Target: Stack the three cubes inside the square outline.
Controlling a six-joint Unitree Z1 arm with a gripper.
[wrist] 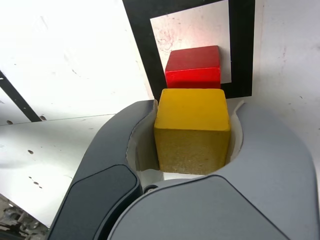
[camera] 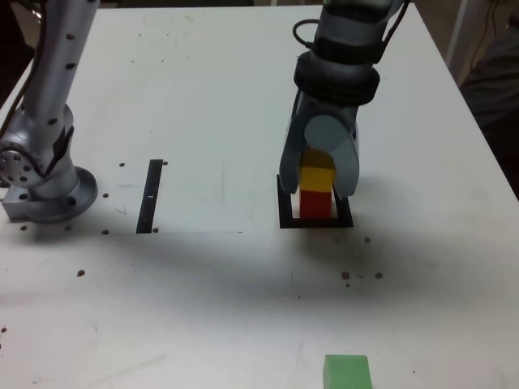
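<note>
The red cube (camera: 315,203) (wrist: 193,66) sits inside the black square outline (camera: 288,221) (wrist: 140,30) on the white table. My gripper (camera: 318,180) (wrist: 192,132) is shut on the yellow cube (camera: 317,176) (wrist: 192,129), with a jaw pressed against each side of it. In the exterior view the yellow cube is right on top of the red one; whether they touch I cannot tell. In the wrist view the yellow cube's far edge overlaps the red cube. The green cube (camera: 347,372) lies alone at the table's near edge, well apart from the square.
The arm's grey base (camera: 45,182) stands at the exterior view's left. A straight black strip (camera: 150,196) (wrist: 17,100) lies on the table between the base and the square. Small dark specks dot the white table (camera: 203,284).
</note>
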